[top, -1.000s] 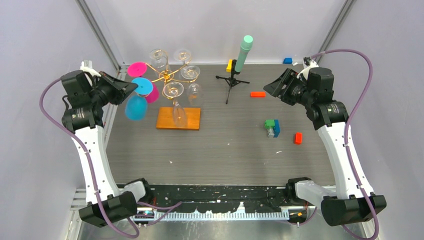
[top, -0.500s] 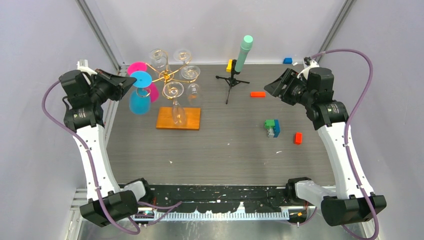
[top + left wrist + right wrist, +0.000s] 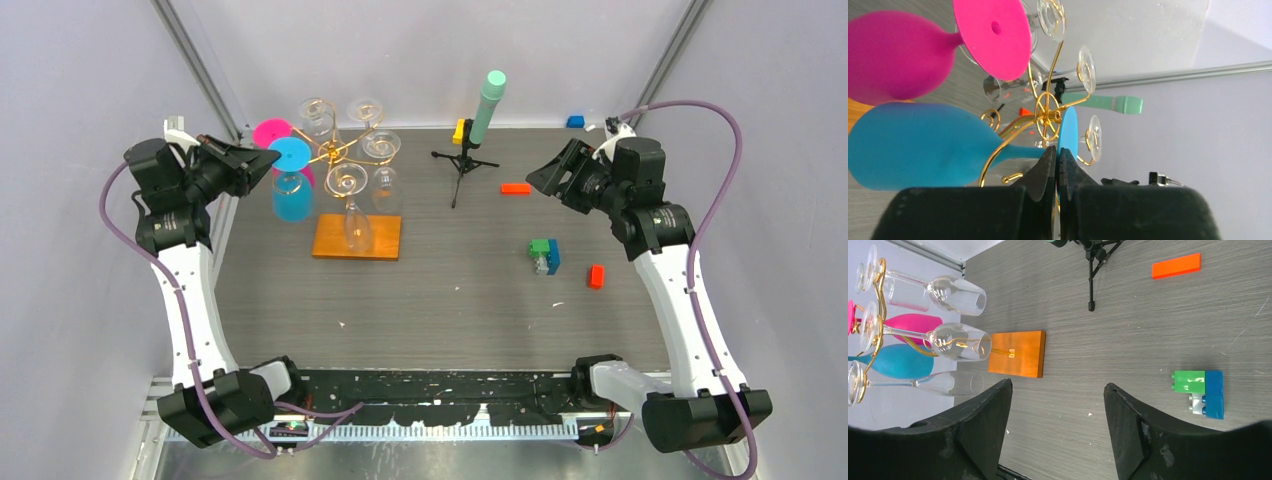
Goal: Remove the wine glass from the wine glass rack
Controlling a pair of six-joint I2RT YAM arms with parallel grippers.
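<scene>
Pink glass (image 3: 898, 55) and blue glass (image 3: 918, 145) number one each.

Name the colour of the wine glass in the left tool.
Blue wine glass; best in left wrist view.

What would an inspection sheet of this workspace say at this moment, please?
Surface: dark wood-grain table, a few pale specks.
Job's things: gold wine glass rack upright on its wooden base; blue wine glass at its left side, whether free of the hook cannot be told; pink glass and clear glasses hang on it.
Clutter: tripod with green cylinder, toy bricks, orange block, red block, yellow block, blue block.
Grippers: left gripper shut on the blue glass's foot; right gripper open, empty.
Cables: purple cables loop from both wrists, clear of the rack.
Surroundings: pale walls, metal frame posts.
</scene>
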